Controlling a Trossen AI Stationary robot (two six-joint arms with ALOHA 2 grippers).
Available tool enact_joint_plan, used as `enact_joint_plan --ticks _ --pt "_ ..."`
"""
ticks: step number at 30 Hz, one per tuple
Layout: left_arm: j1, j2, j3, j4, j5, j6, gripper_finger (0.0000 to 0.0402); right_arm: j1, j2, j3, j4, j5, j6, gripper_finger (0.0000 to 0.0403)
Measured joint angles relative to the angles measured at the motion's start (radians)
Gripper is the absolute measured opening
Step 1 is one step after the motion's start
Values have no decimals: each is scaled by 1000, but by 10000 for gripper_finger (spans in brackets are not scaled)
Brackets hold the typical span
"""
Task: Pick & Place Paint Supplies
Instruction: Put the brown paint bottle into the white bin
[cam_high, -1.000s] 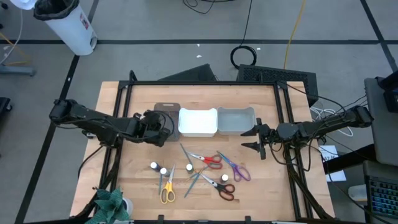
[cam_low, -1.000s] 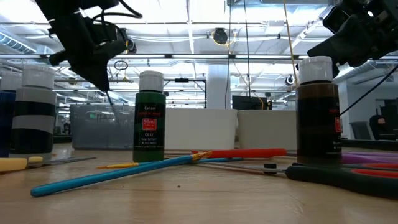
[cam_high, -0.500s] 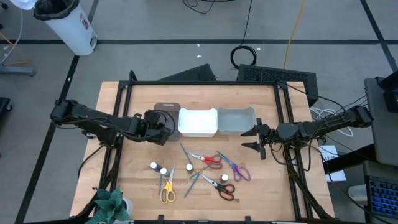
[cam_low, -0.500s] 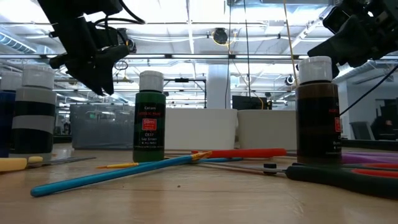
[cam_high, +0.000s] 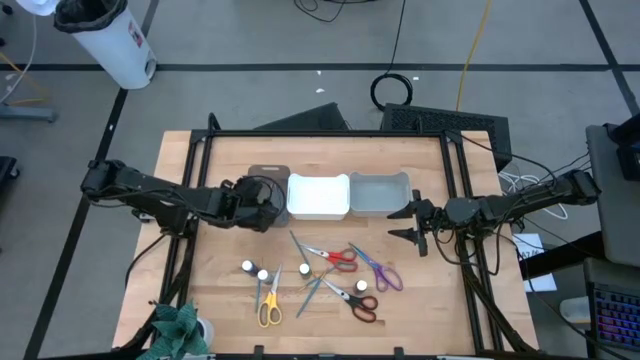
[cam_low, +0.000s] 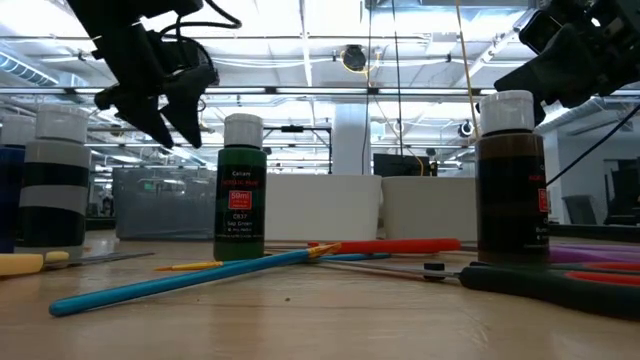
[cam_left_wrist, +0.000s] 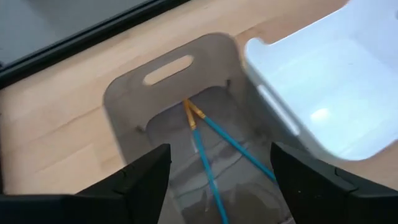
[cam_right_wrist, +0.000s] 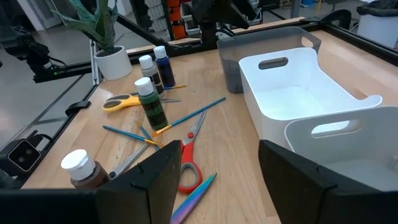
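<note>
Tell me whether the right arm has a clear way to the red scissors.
Probably yes. The right hand hangs open beside the grey bin, and the red scissors lie on open table nearby, with the purple and black-handled scissors, brushes and a paint bottle close alongside.

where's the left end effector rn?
High view: left end effector hangs open over the brown bin, left of the white bin. Two brushes lie in the brown bin.
</note>
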Motion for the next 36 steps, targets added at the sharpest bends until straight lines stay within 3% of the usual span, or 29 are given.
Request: enact_joint_plan --ticks 29,36 --pt "0 0 0 417 41 337 282 0 0 -1 0 0 2 205" --pt "0 0 0 528 114 436 283 0 0 -1 0 0 0 205"
